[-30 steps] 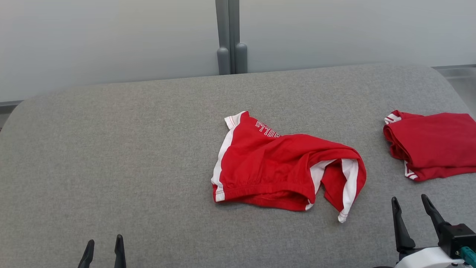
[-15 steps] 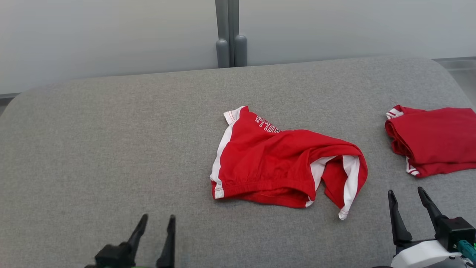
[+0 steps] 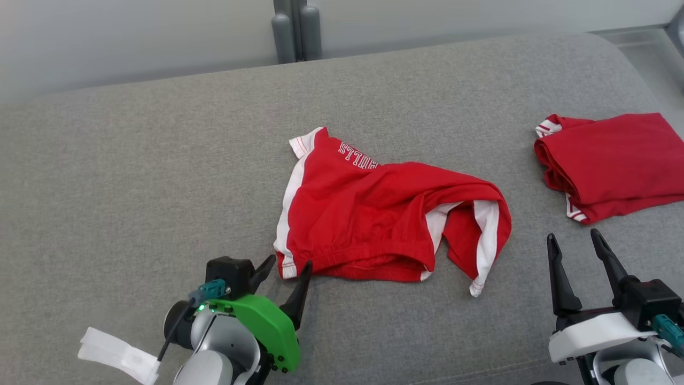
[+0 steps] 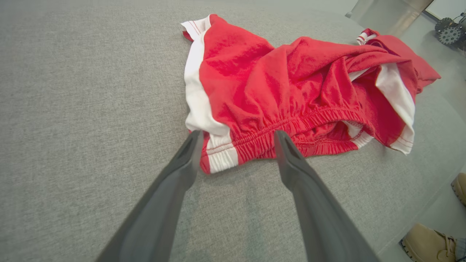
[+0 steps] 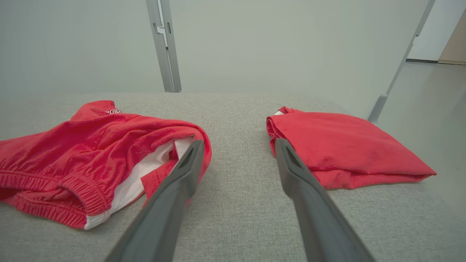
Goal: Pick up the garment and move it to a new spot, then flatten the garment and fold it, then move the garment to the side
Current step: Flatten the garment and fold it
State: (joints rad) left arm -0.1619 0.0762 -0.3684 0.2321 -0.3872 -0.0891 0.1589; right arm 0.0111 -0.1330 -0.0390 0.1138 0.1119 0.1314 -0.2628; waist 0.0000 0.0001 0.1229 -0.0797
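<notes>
left tool gapes wide at the waistband corner of crumpled red shorts, white-striped, lying crosswise, waistband toward it; right tool wide too.

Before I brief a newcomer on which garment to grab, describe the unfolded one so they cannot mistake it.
On the grey table, look mid-surface, beyond the left end effector. The red shorts lie rumpled; unlike the folded red garment to their right, they show white side panels and lettering.

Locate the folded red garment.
Head view: the folded red garment lies at the right edge of the grey surface, beyond the right gripper, apart from the crumpled red shorts to its left.
</notes>
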